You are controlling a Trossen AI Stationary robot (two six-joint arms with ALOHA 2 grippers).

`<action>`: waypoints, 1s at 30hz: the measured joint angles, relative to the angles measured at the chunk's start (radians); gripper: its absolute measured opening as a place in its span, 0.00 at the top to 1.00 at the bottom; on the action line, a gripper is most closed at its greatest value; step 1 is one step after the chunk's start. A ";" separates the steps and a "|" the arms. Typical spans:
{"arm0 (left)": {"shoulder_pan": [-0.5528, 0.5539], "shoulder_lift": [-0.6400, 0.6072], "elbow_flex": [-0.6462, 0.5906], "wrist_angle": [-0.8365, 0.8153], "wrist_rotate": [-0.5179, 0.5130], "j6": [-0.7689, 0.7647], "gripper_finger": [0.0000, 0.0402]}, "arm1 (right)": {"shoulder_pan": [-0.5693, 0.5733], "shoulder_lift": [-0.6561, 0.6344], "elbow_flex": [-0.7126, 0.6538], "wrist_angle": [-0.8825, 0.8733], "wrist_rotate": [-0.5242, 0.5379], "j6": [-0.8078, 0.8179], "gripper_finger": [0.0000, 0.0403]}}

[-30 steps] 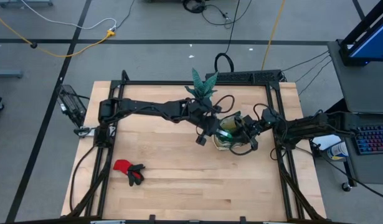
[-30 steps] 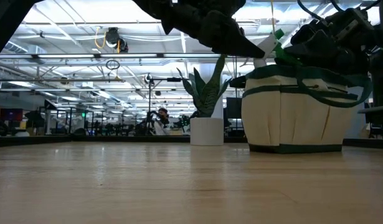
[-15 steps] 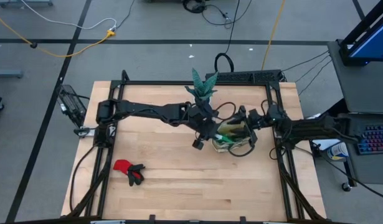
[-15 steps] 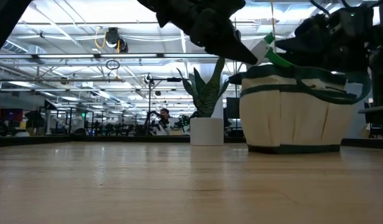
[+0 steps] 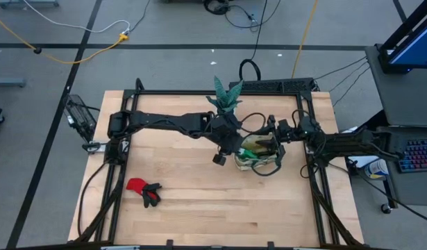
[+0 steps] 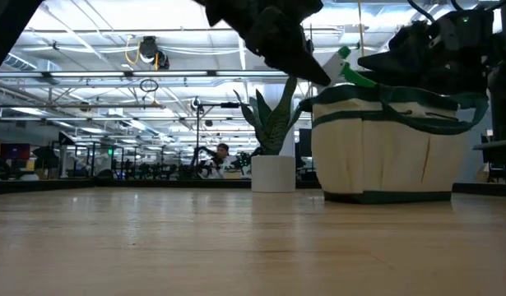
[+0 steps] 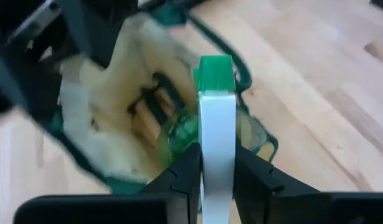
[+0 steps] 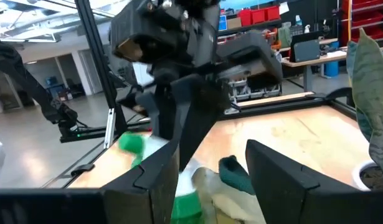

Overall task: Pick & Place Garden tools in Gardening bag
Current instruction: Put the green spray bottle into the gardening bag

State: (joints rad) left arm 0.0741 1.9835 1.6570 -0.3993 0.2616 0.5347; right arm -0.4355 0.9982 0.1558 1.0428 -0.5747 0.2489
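The beige gardening bag [image 5: 258, 158] with green trim stands on the table right of centre; it also shows in the low view [image 6: 384, 156]. Wooden tool handles [image 7: 151, 106] stand inside it. My left gripper [image 5: 234, 147] is over the bag's left rim, shut on the green spray bottle [image 6: 351, 72]. My right gripper [image 5: 272, 137] is at the bag's far right rim, with the rim between its fingers [image 8: 213, 162]. The red-and-black gloves [image 5: 144, 189] lie at the near left. My left gripper pinches the spray bottle's white head [image 7: 216, 143] between its two fingers, just below the green nozzle cap [image 7: 215, 70]. The fingers slant down from the table's left. The bottle is tilted, its green body [image 7: 182, 130] hanging inside the bag's mouth. My right gripper has the bag's green-trimmed rim [image 8: 235, 173] and beige fabric [image 8: 219, 202] between its two fingers, coming from the table's right. One layer or several, I cannot tell. The bag's base rests on the table.
A green plant in a white pot [image 5: 227, 97] stands just beyond the bag and the left arm. Black frame rails [image 5: 310, 180] run along the table's sides. Bare wood lies at the near middle and near right.
My right gripper has gone toward the table's far edge at the bag's rim. The bag has slid a little toward the table's left. My left gripper has shifted the same way with the spray bottle, whose nozzle end now sits farther left over the bag.
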 joint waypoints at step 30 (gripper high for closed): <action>-0.051 0.032 0.299 -0.451 -0.116 -0.005 0.83 | 0.071 0.008 -0.002 -0.084 0.129 -0.037 0.58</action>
State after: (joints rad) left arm 0.0229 2.0153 1.9563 -0.8499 0.1452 0.5300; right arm -0.3645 1.0061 0.1543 0.9588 -0.4458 0.2119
